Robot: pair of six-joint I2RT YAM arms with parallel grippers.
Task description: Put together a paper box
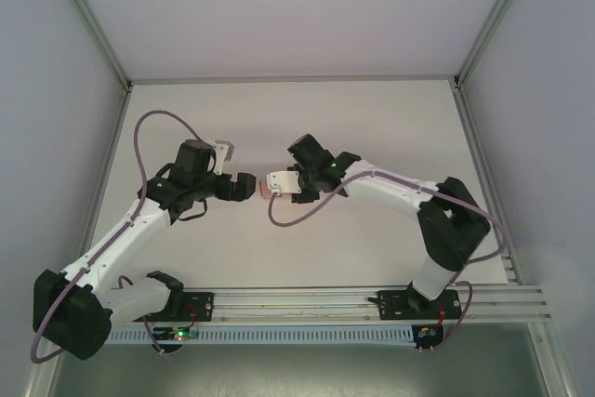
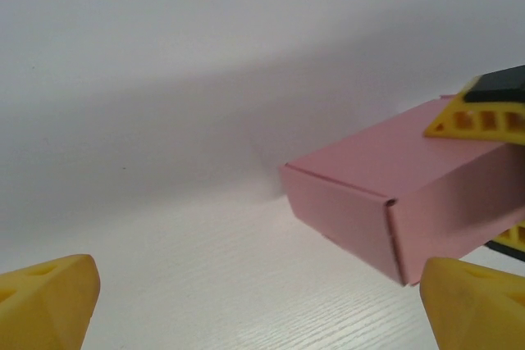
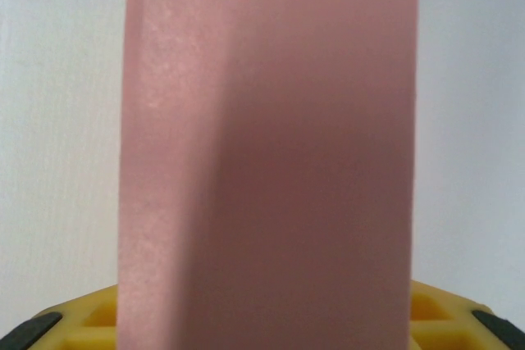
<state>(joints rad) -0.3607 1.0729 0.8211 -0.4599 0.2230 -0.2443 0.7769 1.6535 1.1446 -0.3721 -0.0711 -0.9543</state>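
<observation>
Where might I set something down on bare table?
Bare: the far half of the table beyond both hands, and the strip before the rail. Crowded: centre, where the right hand grips the paper box by the left hand.

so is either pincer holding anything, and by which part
The right pincer clamps the small pink card box across two opposite faces, at the end away from the left pincer, which is open and holds nothing.

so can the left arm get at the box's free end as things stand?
Probably yes: the left gripper is open and facing the paper box, nothing between them; the right gripper holds only its far end.
</observation>
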